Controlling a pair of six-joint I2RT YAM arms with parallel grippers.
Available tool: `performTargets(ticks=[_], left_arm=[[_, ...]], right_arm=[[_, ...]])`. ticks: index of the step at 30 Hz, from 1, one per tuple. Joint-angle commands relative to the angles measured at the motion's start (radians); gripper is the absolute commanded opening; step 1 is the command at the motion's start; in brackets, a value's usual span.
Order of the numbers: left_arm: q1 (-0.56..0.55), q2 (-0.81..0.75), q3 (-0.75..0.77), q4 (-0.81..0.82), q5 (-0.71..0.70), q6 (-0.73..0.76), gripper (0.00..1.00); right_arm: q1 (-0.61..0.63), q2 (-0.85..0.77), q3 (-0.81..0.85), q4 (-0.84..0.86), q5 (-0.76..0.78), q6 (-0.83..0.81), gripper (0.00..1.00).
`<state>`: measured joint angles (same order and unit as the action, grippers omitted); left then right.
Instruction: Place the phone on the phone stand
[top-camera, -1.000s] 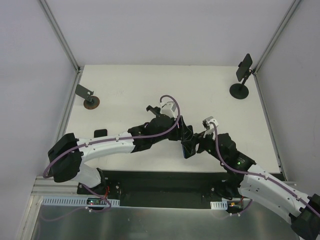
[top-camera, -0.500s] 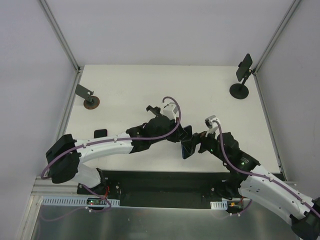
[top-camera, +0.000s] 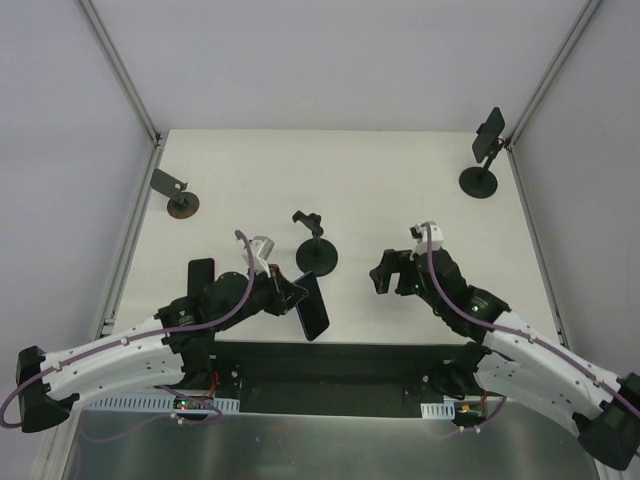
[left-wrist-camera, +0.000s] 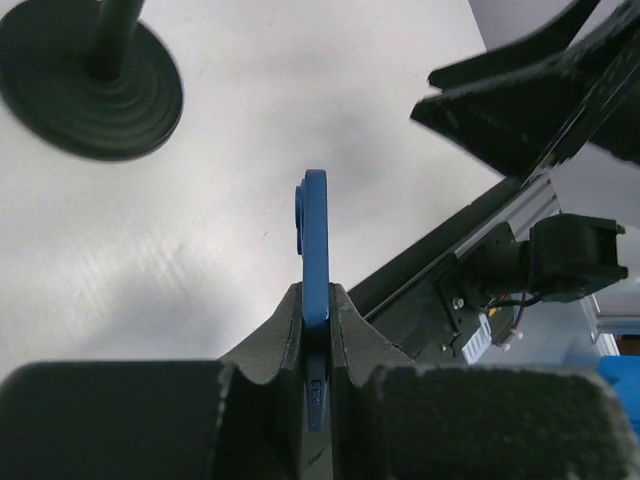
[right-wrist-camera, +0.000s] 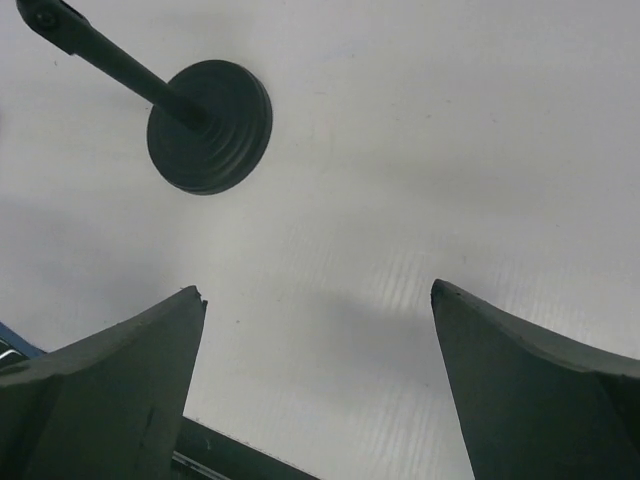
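Observation:
My left gripper (top-camera: 292, 298) is shut on a dark blue phone (top-camera: 313, 306) and holds it edge-up near the table's front edge, left of centre. In the left wrist view the phone's blue edge (left-wrist-camera: 316, 245) stands between my fingers (left-wrist-camera: 316, 300). An empty black phone stand (top-camera: 316, 252) stands just behind the phone, its round base also in the left wrist view (left-wrist-camera: 92, 92) and the right wrist view (right-wrist-camera: 210, 125). My right gripper (top-camera: 384, 276) is open and empty, to the right of the stand, above bare table (right-wrist-camera: 320, 300).
A second black stand (top-camera: 480, 180) holding a dark phone (top-camera: 489, 133) is at the back right corner. A small tilted stand (top-camera: 178, 196) is at the back left. A dark flat object (top-camera: 200, 272) lies near my left arm. The black front rail (top-camera: 330, 365) runs below.
My left arm has pulled back toward the near left, carrying the phone away from the right gripper. The right gripper has let go and is open. The middle stand is now uncovered.

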<state>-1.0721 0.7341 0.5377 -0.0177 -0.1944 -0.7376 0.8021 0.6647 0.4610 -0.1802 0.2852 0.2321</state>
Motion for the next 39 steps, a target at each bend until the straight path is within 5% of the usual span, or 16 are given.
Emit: performTargets(ticks=[1, 8, 12, 19, 31, 39], left_arm=[[0.001, -0.223, -0.094, -0.102, -0.037, -0.078, 0.0], [0.001, -0.43, -0.085, -0.301, -0.111, -0.052, 0.0], [0.001, -0.467, -0.073, -0.353, -0.114, -0.063, 0.0], [0.001, -0.504, -0.093, -0.364, -0.108, -0.089, 0.0], [0.001, -0.513, -0.104, -0.367, -0.108, -0.132, 0.0], [0.001, -0.481, -0.085, -0.366, -0.088, -0.134, 0.0]], right_arm=[[0.022, 0.191, 0.241, -0.007, -0.083, 0.027, 0.95], [0.25, 0.539, 0.562, -0.034, 0.158, 0.082, 0.82], [0.307, 0.722, 0.763, -0.226, 0.377, 0.309, 0.76], [0.344, 0.92, 0.933, -0.333, 0.492, 0.403, 0.55], [0.348, 1.0, 1.059, -0.436, 0.611, 0.377, 0.52], [0.332, 0.998, 1.088, -0.485, 0.579, 0.32, 0.19]])
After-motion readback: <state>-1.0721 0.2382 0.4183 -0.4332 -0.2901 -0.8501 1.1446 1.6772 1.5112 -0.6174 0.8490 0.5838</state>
